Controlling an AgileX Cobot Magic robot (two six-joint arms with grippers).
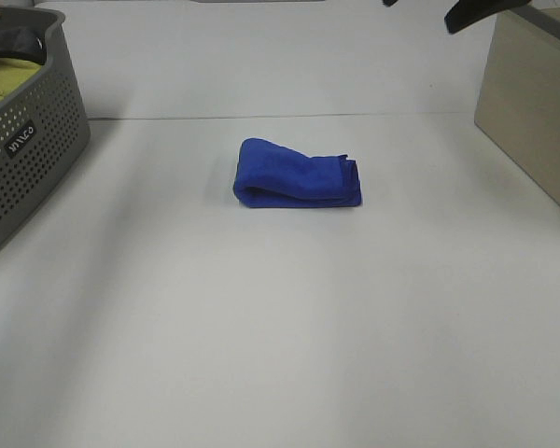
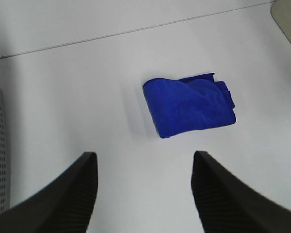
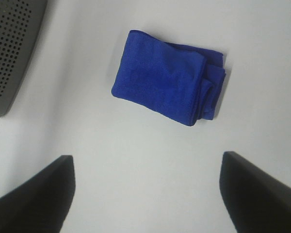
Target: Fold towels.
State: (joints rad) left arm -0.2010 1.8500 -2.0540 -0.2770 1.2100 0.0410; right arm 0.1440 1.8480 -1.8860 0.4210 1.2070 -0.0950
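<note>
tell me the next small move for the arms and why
Probably none on the blue towel: it already lies folded on the white table, and both the left gripper and right gripper hang open above it. Retreating seems sensible.

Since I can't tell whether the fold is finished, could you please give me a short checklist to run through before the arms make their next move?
1. Blue towel folded into a compact bundle: ok.
2. Fold neat: not ok; the layered edges at one end sit uneven and one side bulges.
3. Towel free of both arms: ok; nothing touches it.
4. Left gripper jaws open and empty: ok.
5. Right gripper jaws open and empty: ok.
6. Grey basket and beige box apart from the towel: ok.
</note>
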